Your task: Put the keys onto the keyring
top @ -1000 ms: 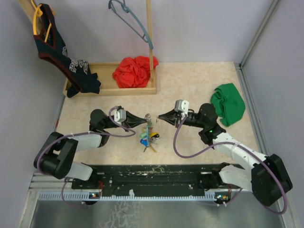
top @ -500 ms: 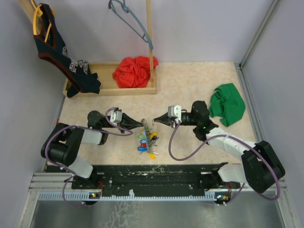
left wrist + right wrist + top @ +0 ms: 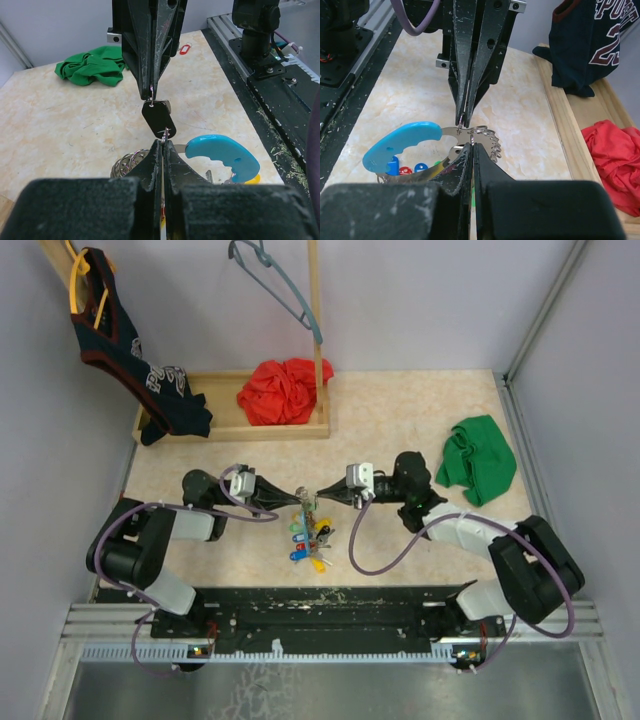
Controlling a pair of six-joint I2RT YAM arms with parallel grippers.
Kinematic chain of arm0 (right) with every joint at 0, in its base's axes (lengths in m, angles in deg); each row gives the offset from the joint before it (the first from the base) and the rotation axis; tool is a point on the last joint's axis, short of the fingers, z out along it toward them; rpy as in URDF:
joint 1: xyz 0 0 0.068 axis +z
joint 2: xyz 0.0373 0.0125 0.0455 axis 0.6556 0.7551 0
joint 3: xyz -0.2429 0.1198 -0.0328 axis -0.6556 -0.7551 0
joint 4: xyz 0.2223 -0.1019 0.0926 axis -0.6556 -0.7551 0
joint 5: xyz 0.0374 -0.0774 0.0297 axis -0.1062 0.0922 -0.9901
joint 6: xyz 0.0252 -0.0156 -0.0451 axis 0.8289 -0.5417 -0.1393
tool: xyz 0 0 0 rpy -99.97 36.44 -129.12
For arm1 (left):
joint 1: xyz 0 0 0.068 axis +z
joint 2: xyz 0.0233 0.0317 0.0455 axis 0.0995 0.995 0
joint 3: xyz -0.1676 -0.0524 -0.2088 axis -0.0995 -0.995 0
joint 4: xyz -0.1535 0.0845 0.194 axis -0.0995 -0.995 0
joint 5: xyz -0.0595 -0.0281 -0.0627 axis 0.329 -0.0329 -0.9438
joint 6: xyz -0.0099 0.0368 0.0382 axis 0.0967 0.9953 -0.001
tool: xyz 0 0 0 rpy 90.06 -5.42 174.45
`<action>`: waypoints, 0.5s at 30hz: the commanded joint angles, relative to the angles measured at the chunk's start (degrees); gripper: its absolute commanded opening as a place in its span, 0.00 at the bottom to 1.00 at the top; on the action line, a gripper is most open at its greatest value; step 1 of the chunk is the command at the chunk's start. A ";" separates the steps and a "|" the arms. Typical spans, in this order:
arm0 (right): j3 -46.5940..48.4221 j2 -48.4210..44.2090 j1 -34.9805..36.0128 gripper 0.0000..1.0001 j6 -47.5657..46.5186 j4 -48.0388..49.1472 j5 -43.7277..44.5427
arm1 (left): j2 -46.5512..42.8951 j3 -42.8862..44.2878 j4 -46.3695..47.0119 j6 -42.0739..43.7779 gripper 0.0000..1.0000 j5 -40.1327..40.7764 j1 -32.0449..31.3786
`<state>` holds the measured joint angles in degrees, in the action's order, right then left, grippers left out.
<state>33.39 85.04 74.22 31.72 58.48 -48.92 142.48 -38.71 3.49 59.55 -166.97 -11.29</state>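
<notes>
Left wrist view. Noted left end effector (image 3: 162,146) closed tight, tips nipping the metal part of the keyring. Noted right end effector (image 3: 151,86) opposite, likewise fully shut, pinching the loop at the black tag's far end. Tag hanging from the right one only. Lifted clear of the tabletop (image 3: 60,125).

Found keyring (image 3: 225,156) in the left tips, light-blue section out to the side, grey metal part running in to the fingers. Logged remaining keys (image 3: 310,538) as a coloured bunch hanging from the keyring above the tabletop, directly under the meeting tips, toward the near edge and between the two arms.

Handling, judged:
- Light and rigid all round: thin metal, hard plastic tags.
- Wire loops narrow, smooth and likely slippery; little to bite on, prone to twist or pop out of a pinch.
- Bunch loosely linked, so expect swinging and tangling when moved.
- Nothing fragile.
- Best to take keys by the flat plastic head or tag, or square across a loop.
- Best to take the hoop by the thicker blue section, for a surer hold than on bare metal.

Pose, from top external: both arms reaching low over the tabletop, forearms running inward from either side, wrists level, fingers pointed straight at each other and meeting tip to tip.
</notes>
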 commanded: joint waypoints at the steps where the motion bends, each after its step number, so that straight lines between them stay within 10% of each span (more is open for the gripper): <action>1: 1.92 0.79 0.53 0.00 -0.42 3.24 -1.72 | -0.39 1.18 15.72 1.25 0.00 -0.27 0.39; 15: -0.92 3.12 3.27 0.00 10.90 13.45 6.30 | -1.35 -0.71 15.72 2.47 0.00 5.67 0.30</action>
<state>33.43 87.51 76.62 36.94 65.12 -45.22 142.48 -38.86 3.52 60.91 -163.24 -11.26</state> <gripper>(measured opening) 0.005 0.006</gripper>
